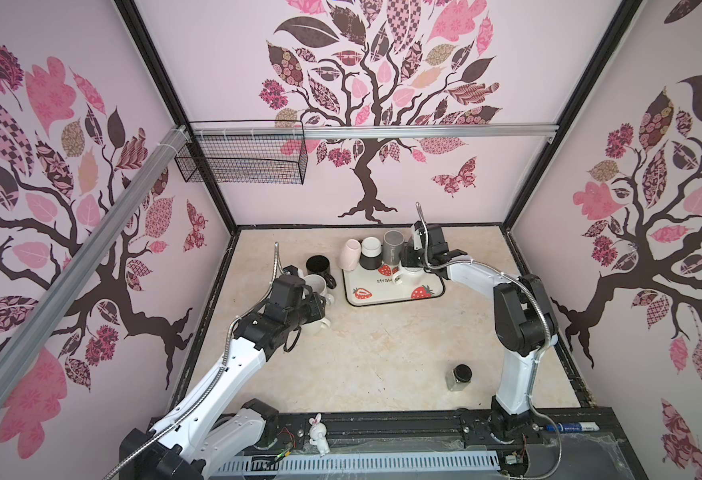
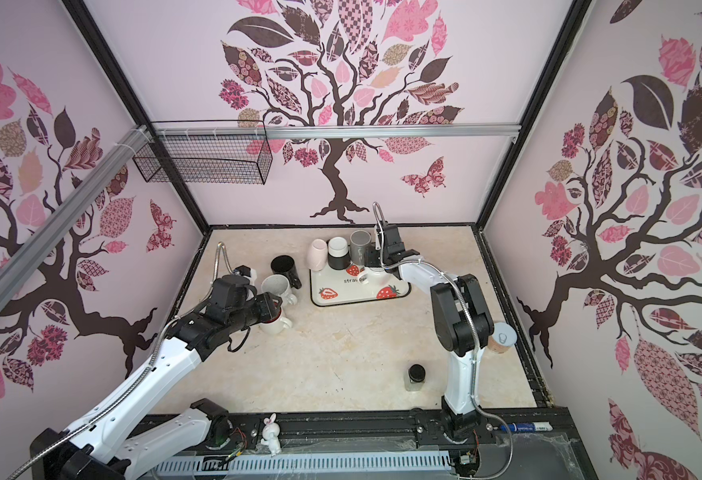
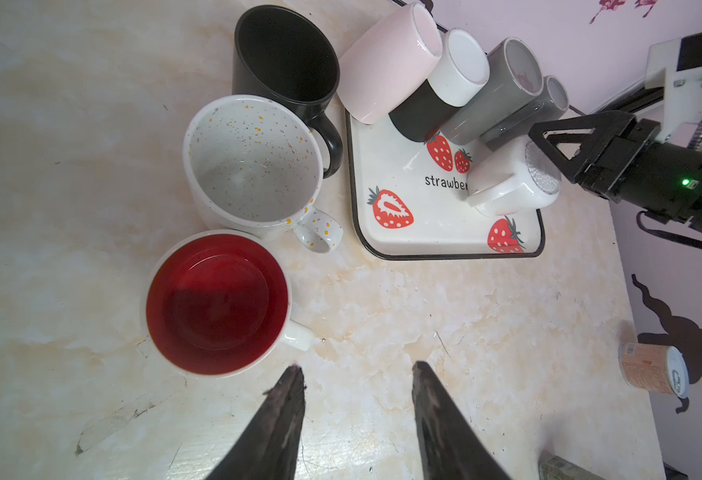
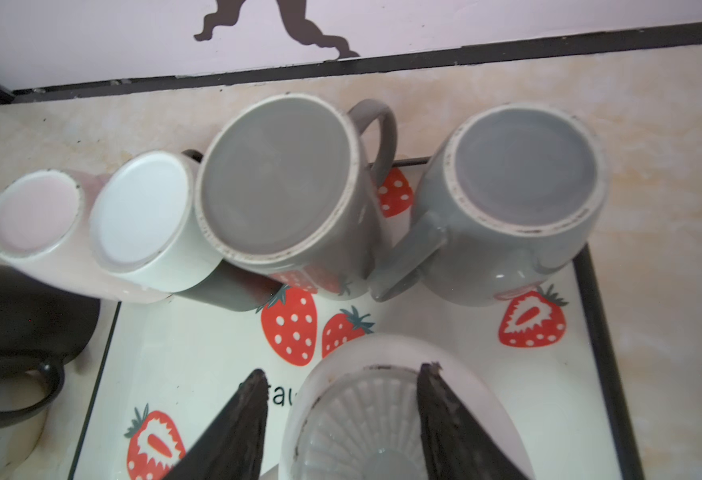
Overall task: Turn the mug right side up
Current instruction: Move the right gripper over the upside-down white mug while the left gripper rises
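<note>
1. Five mugs are bottom-up at the strawberry tray (image 3: pixel 424 224). A pink mug (image 4: pixel 33 212), a white-bottomed mug (image 4: pixel 141 212), a tall grey mug (image 4: pixel 274 178) and a second grey mug (image 4: pixel 523 174) form a row along its far side. The white mug (image 4: pixel 362 415), with a ribbed base, is nearer the middle.
2. The right gripper (image 4: pixel 343 370) sits low over the white mug with its jaws apart. One finger hangs outside the mug's wall with bare tray showing between them, and the other lies over the edge of the ribbed base. It is not clamped on the mug.
3. In a top view the white mug (image 1: pixel 411 272) stands on the tray's right half, with its handle pointing left.
4. The left gripper (image 3: pixel 357 365) hangs open and empty above the table (image 3: pixel 465 332), just beside the red-lined mug (image 3: pixel 216 303).
5. The red-lined mug, a speckled mug (image 3: pixel 254 158) and a black mug (image 3: pixel 287 54) stand upright on the table, close together, left of the tray.
</note>
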### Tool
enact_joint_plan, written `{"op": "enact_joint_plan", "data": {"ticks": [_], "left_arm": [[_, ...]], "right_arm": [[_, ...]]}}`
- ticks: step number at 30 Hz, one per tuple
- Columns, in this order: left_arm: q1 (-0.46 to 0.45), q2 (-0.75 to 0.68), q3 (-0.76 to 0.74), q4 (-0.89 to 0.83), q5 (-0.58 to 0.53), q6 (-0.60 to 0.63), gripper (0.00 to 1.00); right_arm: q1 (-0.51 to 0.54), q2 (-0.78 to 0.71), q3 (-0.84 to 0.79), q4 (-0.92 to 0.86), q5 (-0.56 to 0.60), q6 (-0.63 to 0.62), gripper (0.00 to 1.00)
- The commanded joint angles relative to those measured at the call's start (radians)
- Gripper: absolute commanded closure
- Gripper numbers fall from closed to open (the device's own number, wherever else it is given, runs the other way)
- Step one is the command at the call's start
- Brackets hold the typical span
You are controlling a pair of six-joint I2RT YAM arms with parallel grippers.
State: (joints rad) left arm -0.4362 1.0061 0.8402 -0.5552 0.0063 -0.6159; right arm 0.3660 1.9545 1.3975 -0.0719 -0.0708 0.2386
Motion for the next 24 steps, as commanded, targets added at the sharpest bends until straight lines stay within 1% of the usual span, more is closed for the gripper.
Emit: {"op": "enact_joint_plan", "data": {"ticks": [1, 5, 11, 13, 16, 20, 22, 24], "left_arm": [[0.005, 0.002, -0.018, 0.036, 0.038, 0.040, 0.55], [0.005, 0.007, -0.009, 0.053, 0.100, 0.083, 0.55], [-0.010, 0.028, 0.022, 0.069, 0.125, 0.117, 0.55], [-0.030, 0.041, 0.039, 0.062, 0.102, 0.126, 0.55], [-0.090, 0.081, 0.068, 0.057, 0.023, 0.139, 0.55], [-0.150, 0.175, 0.124, 0.053, -0.002, 0.131, 0.54], [-0.189, 0.239, 0.167, 0.037, -0.035, 0.127, 0.54], [-0.233, 0.299, 0.215, 0.022, -0.073, 0.130, 0.53]], "right_arm": [[0.050, 0.000, -0.071, -0.169, -0.086, -0.004, 0.42], [0.095, -0.039, -0.101, -0.163, -0.113, -0.014, 0.42], [0.111, -0.123, -0.119, -0.148, -0.160, -0.008, 0.42], [0.111, -0.157, -0.112, -0.158, -0.154, -0.020, 0.40], [0.111, -0.222, -0.106, -0.165, -0.139, -0.039, 0.37], [0.102, -0.310, -0.155, -0.136, -0.125, -0.040, 0.33], [0.071, -0.358, -0.212, -0.107, -0.151, -0.015, 0.33], [0.017, -0.402, -0.290, -0.057, -0.217, 0.034, 0.33]]}}
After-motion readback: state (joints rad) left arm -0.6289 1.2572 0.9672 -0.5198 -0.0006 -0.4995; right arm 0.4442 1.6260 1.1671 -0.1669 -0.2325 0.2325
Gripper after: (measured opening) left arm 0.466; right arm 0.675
